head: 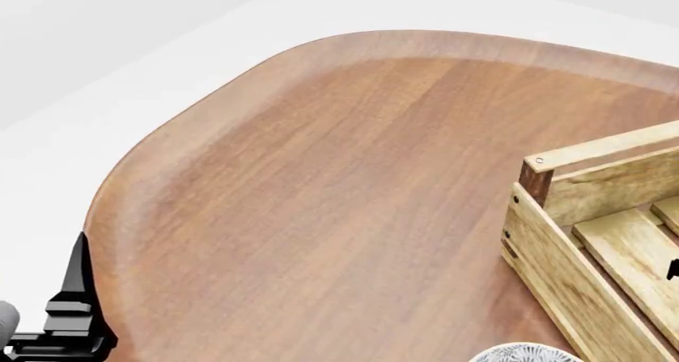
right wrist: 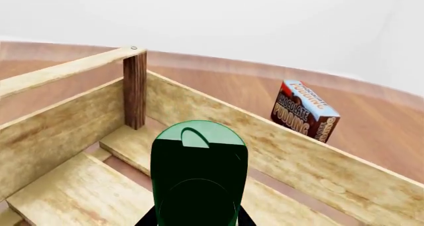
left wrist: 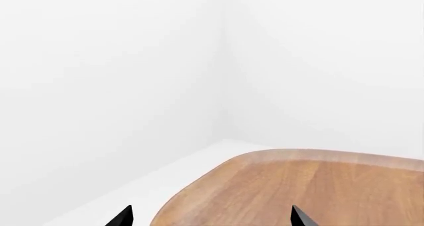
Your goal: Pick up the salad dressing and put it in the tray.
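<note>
In the right wrist view the salad dressing (right wrist: 198,171), a dark green bottle with a lighter green cap, fills the foreground. My right gripper (right wrist: 197,219) is shut on it, with a black finger showing on each side. The bottle hangs over the slatted floor of the tray (right wrist: 219,116), inside its light-wood walls and near a dark corner post. The head view shows only the tray's far left corner (head: 573,243) at the right edge, and the bottle is out of sight there. My left gripper (left wrist: 212,220) is open and empty, off the table's left corner (head: 75,298).
A blue-and-red pudding carton (right wrist: 305,111) stands on the wooden table (head: 339,187) just beyond the tray's far wall. The rim of a grey-white patterned bowl (head: 520,352) shows at the bottom of the head view. White walls surround the rounded table edge (left wrist: 265,156).
</note>
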You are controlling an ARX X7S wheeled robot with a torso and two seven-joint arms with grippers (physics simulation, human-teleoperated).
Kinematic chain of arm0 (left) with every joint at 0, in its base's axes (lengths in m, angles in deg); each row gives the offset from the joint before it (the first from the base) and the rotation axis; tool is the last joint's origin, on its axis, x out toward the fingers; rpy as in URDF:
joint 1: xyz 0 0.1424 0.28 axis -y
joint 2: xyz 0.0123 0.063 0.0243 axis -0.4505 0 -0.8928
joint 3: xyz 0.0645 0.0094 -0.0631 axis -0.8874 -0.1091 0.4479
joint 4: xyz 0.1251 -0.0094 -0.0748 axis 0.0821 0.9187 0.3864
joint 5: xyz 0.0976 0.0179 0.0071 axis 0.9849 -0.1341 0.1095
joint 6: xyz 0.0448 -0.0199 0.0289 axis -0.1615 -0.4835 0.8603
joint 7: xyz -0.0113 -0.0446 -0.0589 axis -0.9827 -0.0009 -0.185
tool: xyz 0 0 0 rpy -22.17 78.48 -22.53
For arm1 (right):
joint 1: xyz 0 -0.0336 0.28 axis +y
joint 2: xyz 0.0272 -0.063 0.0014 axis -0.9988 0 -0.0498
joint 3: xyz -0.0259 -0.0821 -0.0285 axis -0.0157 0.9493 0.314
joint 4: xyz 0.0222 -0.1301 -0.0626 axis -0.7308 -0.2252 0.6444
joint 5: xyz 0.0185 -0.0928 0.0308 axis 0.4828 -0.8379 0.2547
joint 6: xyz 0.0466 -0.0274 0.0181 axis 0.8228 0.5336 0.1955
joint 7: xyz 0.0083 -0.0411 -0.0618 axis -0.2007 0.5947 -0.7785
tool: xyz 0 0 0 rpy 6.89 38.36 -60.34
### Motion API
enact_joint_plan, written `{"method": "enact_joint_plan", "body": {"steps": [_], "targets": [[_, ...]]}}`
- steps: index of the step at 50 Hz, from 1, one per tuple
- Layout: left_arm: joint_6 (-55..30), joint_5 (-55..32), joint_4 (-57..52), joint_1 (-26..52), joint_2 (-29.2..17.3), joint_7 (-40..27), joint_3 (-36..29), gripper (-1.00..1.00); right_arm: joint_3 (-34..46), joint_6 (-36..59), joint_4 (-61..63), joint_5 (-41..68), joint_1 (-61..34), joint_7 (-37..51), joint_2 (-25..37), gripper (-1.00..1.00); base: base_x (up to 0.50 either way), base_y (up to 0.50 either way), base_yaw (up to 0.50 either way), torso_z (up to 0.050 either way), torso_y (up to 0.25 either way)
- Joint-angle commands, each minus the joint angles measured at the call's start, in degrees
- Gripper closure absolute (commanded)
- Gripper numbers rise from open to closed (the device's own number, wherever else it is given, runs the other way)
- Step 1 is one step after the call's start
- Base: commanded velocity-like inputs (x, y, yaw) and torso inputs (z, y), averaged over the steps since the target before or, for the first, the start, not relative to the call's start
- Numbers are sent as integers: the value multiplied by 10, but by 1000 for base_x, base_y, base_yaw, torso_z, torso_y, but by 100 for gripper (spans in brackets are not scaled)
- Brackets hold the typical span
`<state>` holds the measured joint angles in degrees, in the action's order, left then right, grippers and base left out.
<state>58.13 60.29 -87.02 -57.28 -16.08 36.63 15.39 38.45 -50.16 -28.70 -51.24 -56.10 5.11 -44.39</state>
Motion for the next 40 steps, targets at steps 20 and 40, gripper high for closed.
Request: {"method": "enact_joint_plan", "body": {"steps": [20,40], "targets": [[-3,-5,-4,4,-6,-4,-2,-100,-3,1,0,-23,5,3,-2,-100,0,0,0,0,0],[1,-7,0,3,-7,-6,-3,-100,-1,1,0,-21,-4,-11,4,-100,0,0,0,0,0]]}}
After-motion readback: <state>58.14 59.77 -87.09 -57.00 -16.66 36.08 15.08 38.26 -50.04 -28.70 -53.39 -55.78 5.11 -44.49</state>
